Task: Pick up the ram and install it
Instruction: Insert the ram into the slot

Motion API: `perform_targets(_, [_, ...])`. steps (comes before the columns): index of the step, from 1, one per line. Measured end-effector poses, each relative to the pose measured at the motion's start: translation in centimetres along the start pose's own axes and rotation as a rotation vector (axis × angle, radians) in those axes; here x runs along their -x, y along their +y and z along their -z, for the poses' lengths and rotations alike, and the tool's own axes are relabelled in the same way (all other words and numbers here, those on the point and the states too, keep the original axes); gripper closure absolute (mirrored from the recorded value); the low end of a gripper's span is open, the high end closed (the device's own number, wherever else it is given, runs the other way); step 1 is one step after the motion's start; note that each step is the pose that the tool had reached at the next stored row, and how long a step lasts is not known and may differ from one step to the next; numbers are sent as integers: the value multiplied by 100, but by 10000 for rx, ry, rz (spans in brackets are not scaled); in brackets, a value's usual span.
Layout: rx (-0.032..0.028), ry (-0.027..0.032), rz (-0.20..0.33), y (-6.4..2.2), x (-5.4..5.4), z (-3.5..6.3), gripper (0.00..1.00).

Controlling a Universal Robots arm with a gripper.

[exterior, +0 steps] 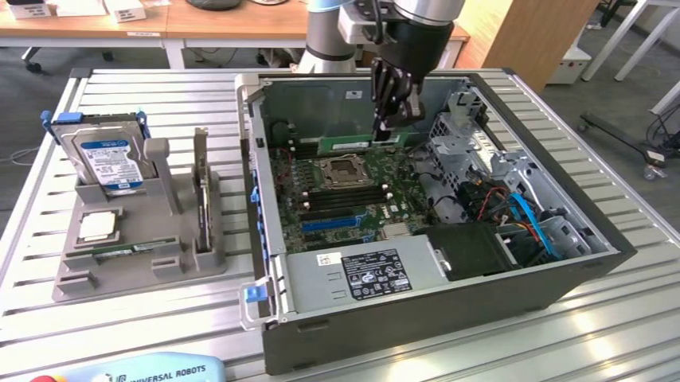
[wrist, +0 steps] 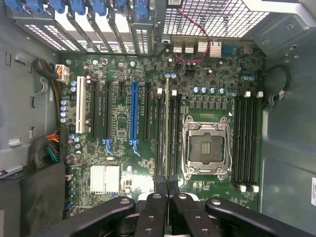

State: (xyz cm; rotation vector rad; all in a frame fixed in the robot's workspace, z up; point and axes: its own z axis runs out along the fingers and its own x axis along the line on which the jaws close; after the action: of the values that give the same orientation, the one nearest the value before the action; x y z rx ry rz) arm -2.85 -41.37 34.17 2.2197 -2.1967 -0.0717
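Ram (exterior: 351,146): being clamped edge-on by the gripper (exterior: 384,131), its fingers closing on the stick, hanging over the memory slots beside the processor socket (exterior: 342,171) inside the open computer case (exterior: 425,318). Case lying on a slatted metal table (exterior: 138,87), grey holder (exterior: 138,274) with hard drive (exterior: 107,159) sitting alongside. Wooden desks (exterior: 212,24) standing behind.

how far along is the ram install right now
Done: the ram is picked up and inside the computer case. In hand: the claw is shut on it, edge-on over the slots beside the empty processor socket. Left: not released; whether it is seated I cannot tell.
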Motion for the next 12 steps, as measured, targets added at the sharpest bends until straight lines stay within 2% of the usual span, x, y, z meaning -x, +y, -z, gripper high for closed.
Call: perform_targets(12, [-1,0,0,-3,-1,-63,89])
